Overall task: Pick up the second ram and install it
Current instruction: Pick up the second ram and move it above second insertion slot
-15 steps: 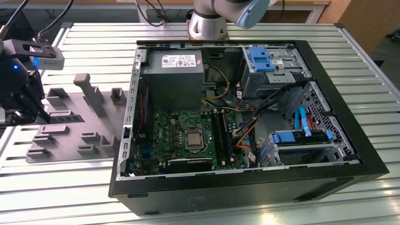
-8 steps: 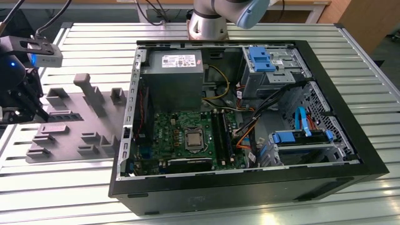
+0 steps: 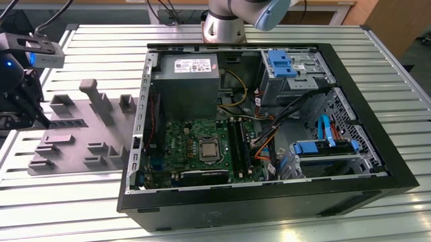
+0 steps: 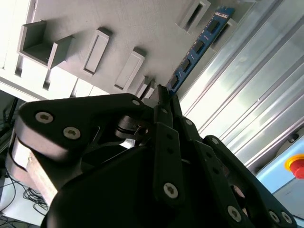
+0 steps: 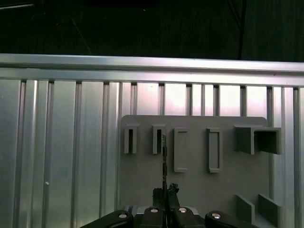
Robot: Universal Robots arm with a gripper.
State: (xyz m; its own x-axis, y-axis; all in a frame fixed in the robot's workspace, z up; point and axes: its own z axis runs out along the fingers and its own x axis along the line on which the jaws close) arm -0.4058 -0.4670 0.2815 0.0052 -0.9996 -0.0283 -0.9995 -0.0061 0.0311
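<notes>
My gripper (image 4: 159, 93) is shut on one end of the second ram (image 4: 199, 45), a slim dark-blue board with dark chips that reaches away from the fingertips. In the first wrist view the ram (image 5: 164, 156) appears edge-on as a thin dark strip rising from the gripper (image 5: 166, 191). It lies over the grey holder plate (image 5: 194, 190), beside two narrow slots (image 5: 158, 140). I cannot tell if its far end still touches the plate. In the exterior view the gripper (image 3: 20, 108) hangs at the left edge, over the holder plate (image 3: 74, 146).
An open computer case (image 3: 397, 176) lies on the slatted metal table (image 3: 67, 201), to the exterior view's right of the plate. Inside are a green motherboard (image 3: 181, 146) with long dark memory slots (image 3: 237, 141), a power supply (image 3: 185, 80), cables and light-blue drive brackets (image 3: 279, 63).
</notes>
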